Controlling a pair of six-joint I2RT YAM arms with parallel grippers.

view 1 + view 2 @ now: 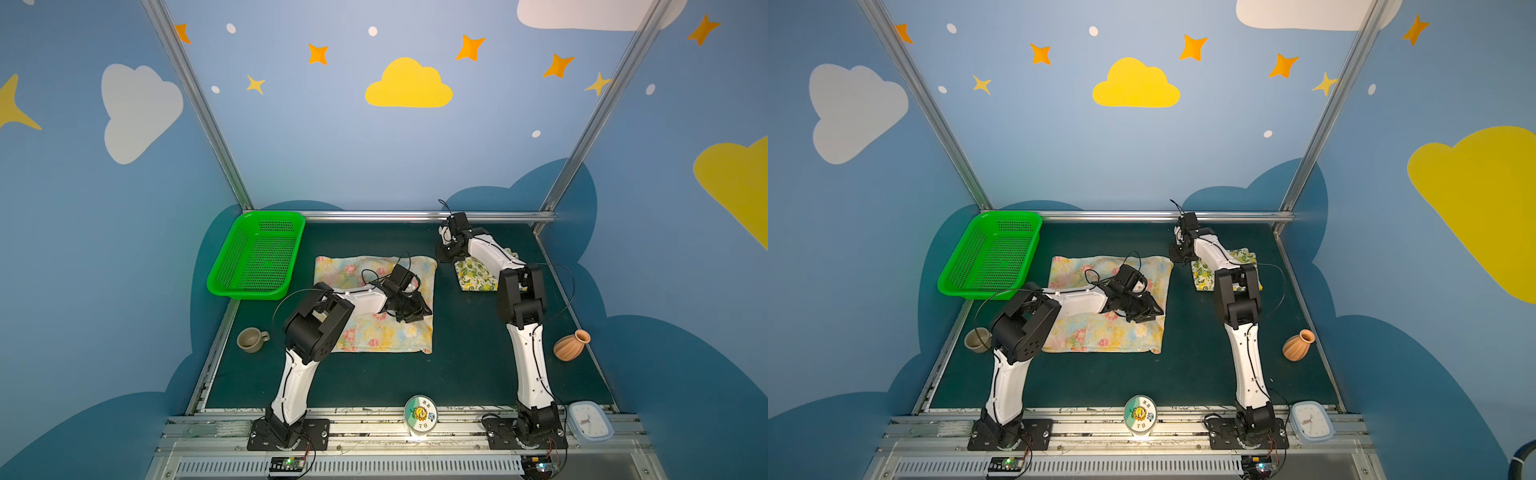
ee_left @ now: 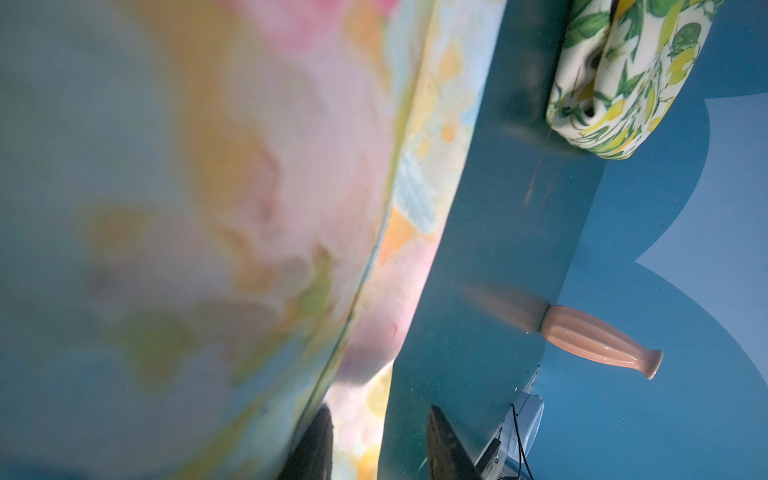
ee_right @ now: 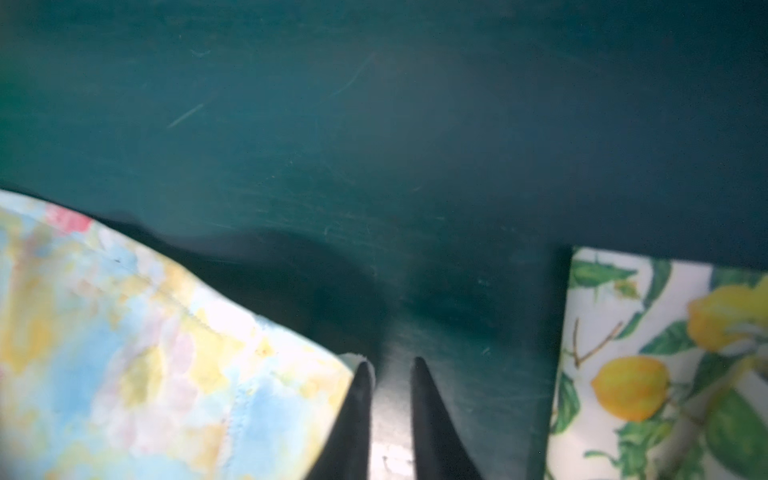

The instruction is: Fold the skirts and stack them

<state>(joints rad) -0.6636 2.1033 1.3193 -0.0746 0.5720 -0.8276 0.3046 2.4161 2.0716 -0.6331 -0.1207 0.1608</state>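
About halfway, by the look of it. Done with the lemon skirt (image 1: 473,276): sits folded small, far right of the basket (image 1: 272,215). To fold and stack: the flower skirt (image 1: 374,332), flat just right of the basket. Bends low onto that skirt with the left gripper (image 2: 379,415), jaws apart. Reaches far right of the basket with the right gripper (image 3: 390,370), tip down, jaws a little apart, empty.

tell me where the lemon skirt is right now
In both top views the lemon skirt lies folded at the back right of the table, apart from the flowered skirt to its left and beyond the orange vase.
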